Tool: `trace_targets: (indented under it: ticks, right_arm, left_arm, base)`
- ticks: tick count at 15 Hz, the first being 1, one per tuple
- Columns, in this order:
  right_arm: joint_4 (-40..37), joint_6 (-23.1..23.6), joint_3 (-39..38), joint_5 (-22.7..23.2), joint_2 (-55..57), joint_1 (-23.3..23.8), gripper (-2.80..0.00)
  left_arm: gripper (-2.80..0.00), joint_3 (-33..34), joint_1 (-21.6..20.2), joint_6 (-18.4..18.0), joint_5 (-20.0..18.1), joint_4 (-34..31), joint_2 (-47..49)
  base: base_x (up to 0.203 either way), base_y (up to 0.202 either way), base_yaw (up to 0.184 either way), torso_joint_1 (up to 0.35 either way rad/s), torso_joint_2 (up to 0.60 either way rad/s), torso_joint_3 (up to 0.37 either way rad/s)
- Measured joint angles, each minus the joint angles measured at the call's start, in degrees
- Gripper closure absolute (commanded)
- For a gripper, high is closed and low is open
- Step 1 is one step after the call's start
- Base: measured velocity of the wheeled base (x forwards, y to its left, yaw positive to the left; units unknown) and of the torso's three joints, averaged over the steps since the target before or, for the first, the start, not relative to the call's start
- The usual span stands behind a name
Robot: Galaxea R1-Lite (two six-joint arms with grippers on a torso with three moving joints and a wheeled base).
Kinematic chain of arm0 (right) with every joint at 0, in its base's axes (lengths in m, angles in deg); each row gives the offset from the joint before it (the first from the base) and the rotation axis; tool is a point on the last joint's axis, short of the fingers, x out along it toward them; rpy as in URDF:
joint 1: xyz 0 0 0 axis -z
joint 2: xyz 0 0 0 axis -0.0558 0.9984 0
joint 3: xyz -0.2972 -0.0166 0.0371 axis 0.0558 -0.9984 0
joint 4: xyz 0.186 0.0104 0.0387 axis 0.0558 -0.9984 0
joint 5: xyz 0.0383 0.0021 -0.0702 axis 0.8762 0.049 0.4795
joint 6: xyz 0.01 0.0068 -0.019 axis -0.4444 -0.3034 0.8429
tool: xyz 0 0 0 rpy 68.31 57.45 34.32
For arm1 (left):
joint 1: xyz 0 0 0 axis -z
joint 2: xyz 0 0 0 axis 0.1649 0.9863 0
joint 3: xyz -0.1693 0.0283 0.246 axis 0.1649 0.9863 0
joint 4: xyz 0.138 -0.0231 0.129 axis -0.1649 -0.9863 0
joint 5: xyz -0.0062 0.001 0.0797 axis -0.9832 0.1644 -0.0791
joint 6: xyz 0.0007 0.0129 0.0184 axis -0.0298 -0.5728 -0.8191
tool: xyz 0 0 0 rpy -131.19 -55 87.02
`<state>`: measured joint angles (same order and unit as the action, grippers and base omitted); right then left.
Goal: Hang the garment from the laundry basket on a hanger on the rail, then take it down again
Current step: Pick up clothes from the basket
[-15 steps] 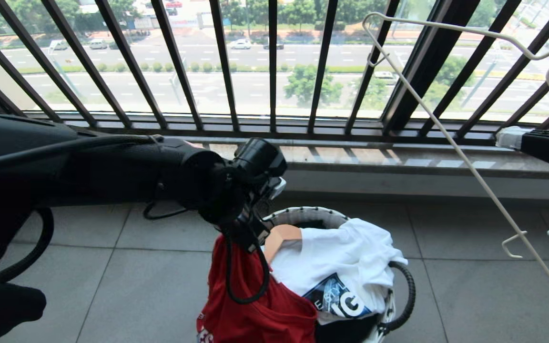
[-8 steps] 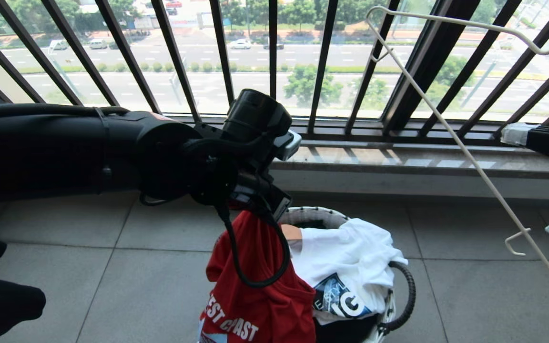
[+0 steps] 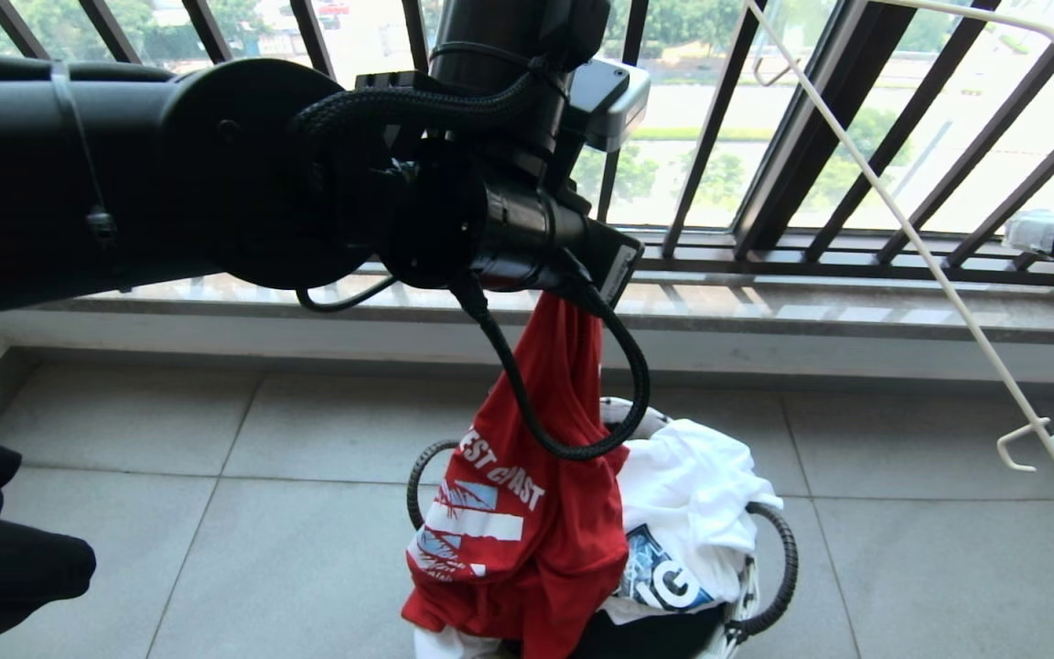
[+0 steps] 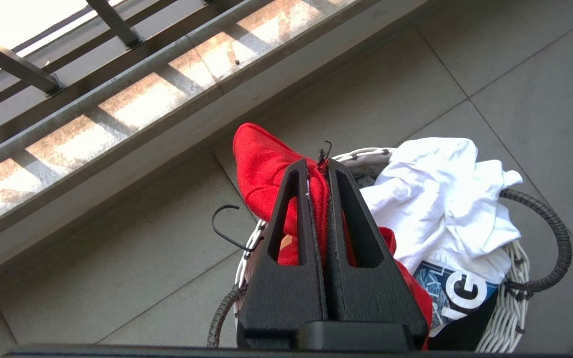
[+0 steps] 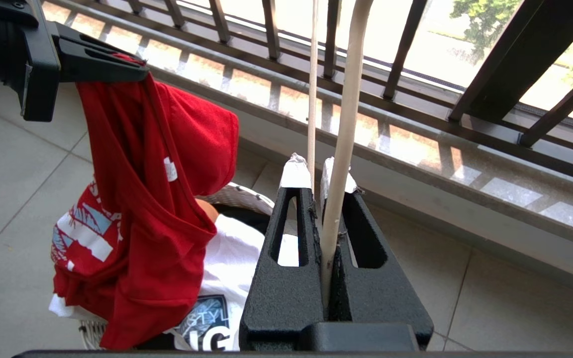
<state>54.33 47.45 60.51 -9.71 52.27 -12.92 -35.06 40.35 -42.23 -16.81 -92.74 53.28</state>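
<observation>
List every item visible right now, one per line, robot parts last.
red T-shirt: one, red with white lettering, hanging from the left gripper above the laundry basket, lower hem still at the basket.
white T-shirt: one, white with a dark print, heaped in the basket.
black garment: one, black, under the white T-shirt in the basket.
laundry basket: one, white woven rim, black loop handles, on the tiled floor.
wire hanger: one, cream-white, held up at the right, in front of the window bars.
window bars: a row, dark, behind the ledge.
left gripper: one, black, shut on the red T-shirt.
right gripper: one, black, shut on the wire hanger.
</observation>
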Motion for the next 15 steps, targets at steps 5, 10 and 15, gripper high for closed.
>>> trace_targets:
  ticks: [5, 10, 15]
  right_arm:
    - [-0.07, 0.06, -0.02, 0.01, 0.04, 0.05, 0.00]
    - [-0.09, 0.06, -0.24, 0.00, 0.59, 0.02, 0.00]
    - [-0.09, 0.08, -0.35, 0.01, 0.94, 0.00, 0.00]
  left_arm:
    - [0.00, 17.97, 0.65, -0.10, 0.01, 0.51, -4.29]
    - [0.00, 38.88, 0.77, -0.60, 2.19, 7.09, -4.48]
    - [0.00, 43.86, -0.59, -3.69, 10.34, 8.35, -2.05]
  base:
    - [0.000, 0.000, 0.000, 0.000, 0.00, 0.000]
    - [0.000, 0.000, 0.000, 0.000, 0.00, 0.000]
    - [0.000, 0.000, 0.000, 0.000, 0.00, 0.000]
